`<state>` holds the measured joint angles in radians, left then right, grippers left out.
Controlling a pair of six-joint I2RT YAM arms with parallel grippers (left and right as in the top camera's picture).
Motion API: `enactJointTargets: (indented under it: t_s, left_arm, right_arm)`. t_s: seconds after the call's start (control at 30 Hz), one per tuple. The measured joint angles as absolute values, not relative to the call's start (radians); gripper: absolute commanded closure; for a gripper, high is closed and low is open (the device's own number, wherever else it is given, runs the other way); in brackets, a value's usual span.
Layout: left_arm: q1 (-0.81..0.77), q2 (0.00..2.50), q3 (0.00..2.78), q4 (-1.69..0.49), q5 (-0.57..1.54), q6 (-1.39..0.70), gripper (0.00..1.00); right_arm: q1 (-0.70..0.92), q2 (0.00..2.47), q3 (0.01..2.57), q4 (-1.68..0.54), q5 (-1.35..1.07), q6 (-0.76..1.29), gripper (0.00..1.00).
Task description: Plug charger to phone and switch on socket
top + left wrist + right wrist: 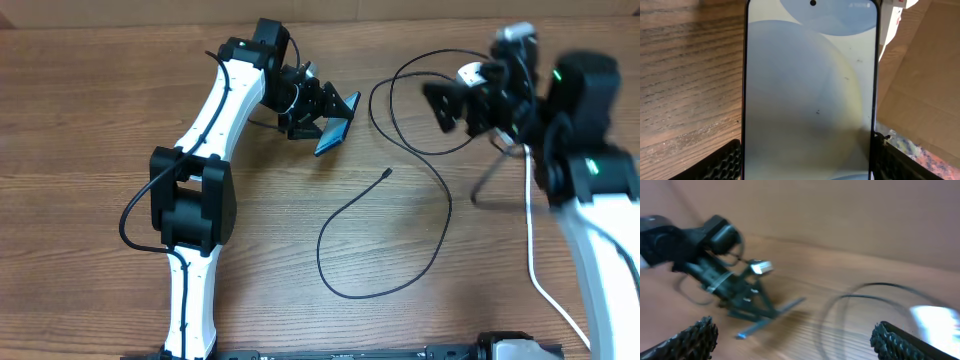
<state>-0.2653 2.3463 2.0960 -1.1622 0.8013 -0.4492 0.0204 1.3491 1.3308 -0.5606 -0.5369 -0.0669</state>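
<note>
My left gripper (322, 118) is shut on the phone (335, 130) and holds it tilted above the table at the back centre. In the left wrist view the phone (810, 90) fills the frame, with its pale screen between the two finger pads (807, 165). The charger, a thin black cable (440, 215), loops across the table, and its connector tip (387, 173) lies free near the middle. Its plug is hidden. My right gripper (455, 108) is open and empty at the back right, blurred. The socket is mostly hidden under the right arm; a white part (468, 73) shows, and a blurred white shape (935, 320) appears in the right wrist view.
The socket's thick white cord (530, 240) runs down the right side toward the front edge. The right wrist view shows the left arm with the phone (760, 325) and a cable loop (865, 300) ahead of my right gripper (790, 340). A cardboard wall (840, 210) stands behind the table.
</note>
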Motion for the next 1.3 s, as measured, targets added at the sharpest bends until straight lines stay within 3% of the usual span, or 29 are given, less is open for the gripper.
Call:
enactJointTargets:
  t_s: [0.2, 0.47, 0.6, 0.83, 1.07, 1.3]
  left_arm:
    - [-0.260, 2.346, 2.096, -1.155, 0.804, -0.462, 0.29]
    - [-0.260, 2.346, 2.096, -1.150, 0.805, -0.466, 0.29]
    - [-0.257, 2.346, 2.097, -1.143, 0.812, -0.469, 0.31]
    - [-0.253, 2.346, 2.101, -1.139, 0.826, -0.468, 0.29]
    - [-0.253, 2.346, 2.103, -1.136, 0.754, -0.419, 0.12]
    - [-0.288, 2.346, 2.106, -1.149, 0.572, -0.290, 0.03]
  right_arm:
    - [0.083, 1.581, 1.337, -0.545, -0.610, 0.151, 0.00]
    - [0.331, 1.742, 1.337, -0.533, -0.370, 0.426, 0.00]
    - [0.414, 1.757, 1.337, -0.492, -0.295, 0.537, 0.22]
    - [0.447, 1.820, 1.339, -0.484, -0.191, 0.649, 0.19]
    - [0.432, 1.822, 1.339, -0.518, -0.137, 0.659, 0.07]
    - [0.311, 1.824, 1.370, -0.629, -0.118, 0.661, 0.01]
